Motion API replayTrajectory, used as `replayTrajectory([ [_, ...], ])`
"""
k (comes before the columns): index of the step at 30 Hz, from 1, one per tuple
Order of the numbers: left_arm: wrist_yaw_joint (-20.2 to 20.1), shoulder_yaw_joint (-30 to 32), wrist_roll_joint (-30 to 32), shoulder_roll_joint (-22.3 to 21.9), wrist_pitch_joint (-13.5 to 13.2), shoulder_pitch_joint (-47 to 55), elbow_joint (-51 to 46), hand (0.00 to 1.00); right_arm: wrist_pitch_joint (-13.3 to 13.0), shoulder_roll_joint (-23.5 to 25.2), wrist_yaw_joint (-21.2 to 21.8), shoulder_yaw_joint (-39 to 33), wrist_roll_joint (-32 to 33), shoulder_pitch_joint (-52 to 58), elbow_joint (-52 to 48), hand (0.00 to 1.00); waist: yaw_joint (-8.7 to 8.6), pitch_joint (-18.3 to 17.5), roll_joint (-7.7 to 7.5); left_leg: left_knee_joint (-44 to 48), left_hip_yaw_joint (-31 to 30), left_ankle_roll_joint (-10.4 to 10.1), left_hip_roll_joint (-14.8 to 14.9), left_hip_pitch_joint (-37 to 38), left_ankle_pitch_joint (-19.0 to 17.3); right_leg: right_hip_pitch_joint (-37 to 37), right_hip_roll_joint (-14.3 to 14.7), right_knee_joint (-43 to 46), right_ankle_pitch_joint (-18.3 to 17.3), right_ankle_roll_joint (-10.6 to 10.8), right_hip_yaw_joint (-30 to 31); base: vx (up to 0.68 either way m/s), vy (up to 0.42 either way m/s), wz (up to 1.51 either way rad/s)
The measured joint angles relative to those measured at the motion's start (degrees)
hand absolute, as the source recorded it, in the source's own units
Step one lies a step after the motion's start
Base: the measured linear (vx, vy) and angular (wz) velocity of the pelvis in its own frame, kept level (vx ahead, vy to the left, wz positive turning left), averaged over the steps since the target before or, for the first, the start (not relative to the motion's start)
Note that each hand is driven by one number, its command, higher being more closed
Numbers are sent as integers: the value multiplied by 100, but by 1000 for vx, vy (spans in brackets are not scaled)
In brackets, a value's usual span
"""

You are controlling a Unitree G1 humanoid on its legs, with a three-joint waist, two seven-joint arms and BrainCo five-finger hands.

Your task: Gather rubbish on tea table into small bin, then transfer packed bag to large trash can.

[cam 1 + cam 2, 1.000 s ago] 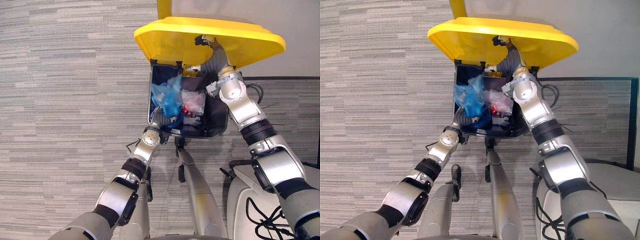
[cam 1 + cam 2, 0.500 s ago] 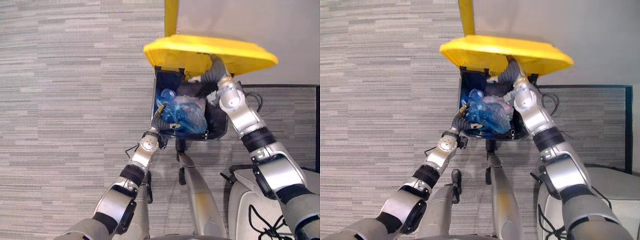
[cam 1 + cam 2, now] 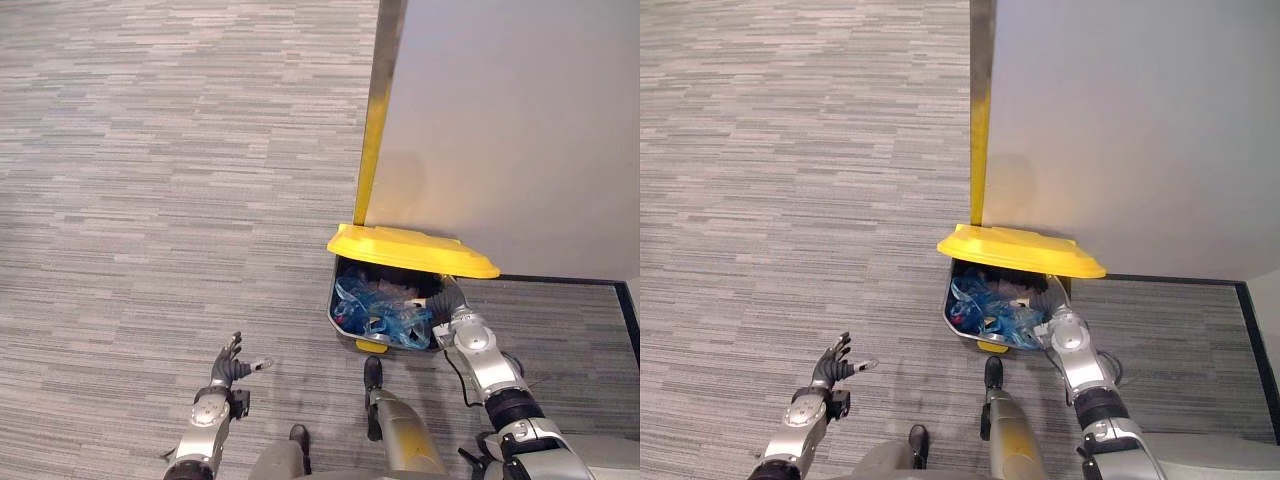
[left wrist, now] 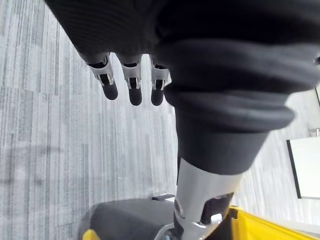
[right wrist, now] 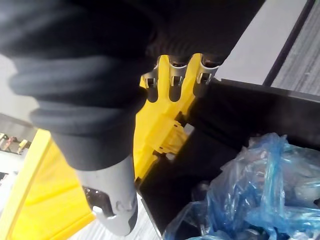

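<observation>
**Packed blue bag (image 3: 385,316) inside the large trash can (image 5: 235,112), beneath its partly raised yellow lid (image 3: 410,250).**
Right hand (image 5: 174,81) is at the can's right rim, its fingers straight and slightly apart against the lid's underside. Left hand (image 3: 228,362) is well left of the can above the carpet floor (image 3: 150,200), fingers spread and holding nothing.

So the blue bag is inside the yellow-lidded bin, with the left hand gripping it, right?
No: the blue bag is inside the yellow-lidded bin, but the left hand is open above the carpet, apart from it, as the left eye view shows.
</observation>
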Motion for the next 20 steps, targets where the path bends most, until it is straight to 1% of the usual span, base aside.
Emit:
replayTrajectory([
  [1, -2, 53, 0, -22, 15, 19, 360, 0, -3, 105, 15, -61, -2, 84, 160, 0, -3, 20, -23, -10, 24, 10, -6, 140, -5, 115, 15, 5, 19, 25, 34, -51, 14, -19],
  [2, -3, 68, 143, -28, 67, 65, 689, 0, -1, 212, 33, -125, -3, 259, 307, 0, -9, 38, -47, -26, 32, 124, -26, 333, -3, 272, 33, 22, 32, 47, 46, -90, 17, -27],
  [3, -1, 69, 300, -29, 102, 161, 847, 0, -4, 276, 30, -155, 0, 589, 403, 0, -11, 52, -94, 98, 53, 261, -92, 372, -59, 348, 10, 108, 99, 161, 110, -128, 35, -27],
  [4, -1, 79, 356, -31, 102, 181, 866, 0, -10, 304, 30, -156, 0, 698, 417, 0, -20, 82, -144, 216, 40, 357, -184, 355, -60, 326, -17, 152, 175, 272, 192, -215, 66, -46],
  [5, 9, 228, 398, -88, 98, 257, 891, 0, -13, 321, 29, -158, 31, 797, 433, 0, 18, 103, -132, 314, 151, 619, -123, 248, -17, 302, 43, 42, 349, 629, 363, -317, 45, -63],
  [6, 34, 399, 403, -186, 105, 287, 930, 0, -20, 391, 23, -179, 74, 899, 465, 0, 35, 162, -41, 402, 392, 636, -51, 134, 2, -8, -1, 832, -108, 504, 320, -373, 41, -81],
  [7, 51, 508, 409, -261, 151, 312, 944, 0, -24, 532, 18, -270, 168, 1170, 513, 0, 3, 140, -135, 393, 522, 635, -14, 70, 106, -367, -132, 2617, -1011, 177, 89, -303, 6, -61],
  [8, 53, 510, 410, -286, 172, 321, 950, 0, -24, 617, 20, -388, 210, 1323, 557, 0, 8, 155, -115, 355, 560, 625, 14, 82, 149, -397, -190, 3184, -1236, 115, 36, -181, -5, -53],
  [9, 62, 507, 405, -343, 191, 337, 948, 0, -8, 780, 11, -591, 247, 1548, 671, 0, 63, 148, -118, 274, 646, 582, 74, 105, 242, -385, -278, 3891, -1405, 128, 23, -140, -58, -49],
  [10, 75, 501, 382, -389, 225, 349, 946, 0, 12, 930, -26, -745, 277, 1703, 847, 0, 112, 104, -159, 192, 730, 516, 141, 27, 348, -236, -403, 4340, -1545, 155, 56, -135, -88, -45],
  [11, 94, 511, 364, -420, 233, 329, 908, 0, 17, 1036, -79, -881, 315, 1802, 933, 0, 116, 81, -190, 176, 741, 469, 193, -83, 421, -30, -486, 4386, -1641, 214, 95, -148, -154, -28],
  [12, 108, 535, 340, -493, 241, 292, 873, 0, 23, 1104, -117, -1005, 337, 1872, 1012, 0, 119, 58, -220, 163, 747, 403, 243, -185, 477, 176, -551, 4256, -1773, 301, 114, -128, -218, -19],
  [13, 143, 607, 318, -508, 262, 179, 854, 0, 34, 1166, -149, -1144, 398, 1942, 1060, 0, 162, 37, -272, 133, 771, 290, 278, -310, 561, 456, -558, 3652, -2120, 520, 46, -139, -282, -29],
  [14, 157, 706, 317, -660, 280, 121, 856, 0, 35, 1148, -195, -1204, 449, 1955, 1073, 0, 195, -6, -262, -110, 845, 196, 313, -335, 741, 684, -440, 2925, -2380, 578, -105, -102, -239, -40],
  [16, 158, 694, 318, -815, 275, 40, 855, 0, 11, 1117, -263, -1359, 475, 1899, 1117, 0, 205, -143, -193, -579, 1017, 73, 476, -333, 1075, 917, -183, 1865, -2462, 431, -204, -79, -224, -53],
  [17, 159, 689, 313, -866, 275, -77, 874, 0, -23, 1065, -294, -1473, 550, 1759, 1299, 0, 163, -154, -157, -817, 1024, 33, 540, -316, 1243, 1096, -47, 1264, -2424, 157, -222, -91, -218, -38],
  [18, 156, 678, 312, -900, 272, -123, 864, 0, -19, 1020, -329, -1560, 575, 1711, 1437, 0, 139, -181, -78, -961, 982, -2, 596, -308, 1336, 1146, 45, 1067, -2278, 115, -287, -107, -154, -12],
  [20, 166, 687, 223, -840, 213, -119, 864, 0, 3, 984, -360, -1779, 721, 1718, 1688, 0, 159, -217, -49, -1274, 862, -6, 669, -82, 1533, 1379, 193, 762, -2121, 49, -336, -81, -71, 3],
])
